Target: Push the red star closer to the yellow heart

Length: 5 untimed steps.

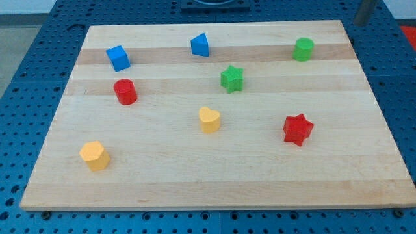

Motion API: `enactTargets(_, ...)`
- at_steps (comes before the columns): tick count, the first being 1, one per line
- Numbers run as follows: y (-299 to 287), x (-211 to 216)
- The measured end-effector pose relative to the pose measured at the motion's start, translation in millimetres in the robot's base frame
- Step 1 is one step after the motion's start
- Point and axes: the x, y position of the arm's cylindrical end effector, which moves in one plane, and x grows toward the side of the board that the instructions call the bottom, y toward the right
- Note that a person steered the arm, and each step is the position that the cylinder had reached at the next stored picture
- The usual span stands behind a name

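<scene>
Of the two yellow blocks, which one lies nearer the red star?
The yellow heart at the board's middle; the red star sits to its right. The other yellow block, hexagon-like, lies far off at the view's lower left.

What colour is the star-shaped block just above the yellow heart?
Green: the green star block shows plainly in the camera view, above the yellow heart block.

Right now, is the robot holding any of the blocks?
No, nothing is held. My rod sits at the view's top right, off the board, its tip not clearly visible, far from the red star and yellow heart.
</scene>
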Motion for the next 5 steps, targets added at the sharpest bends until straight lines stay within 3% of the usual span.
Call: enactTargets(5,-10.6,5.1)
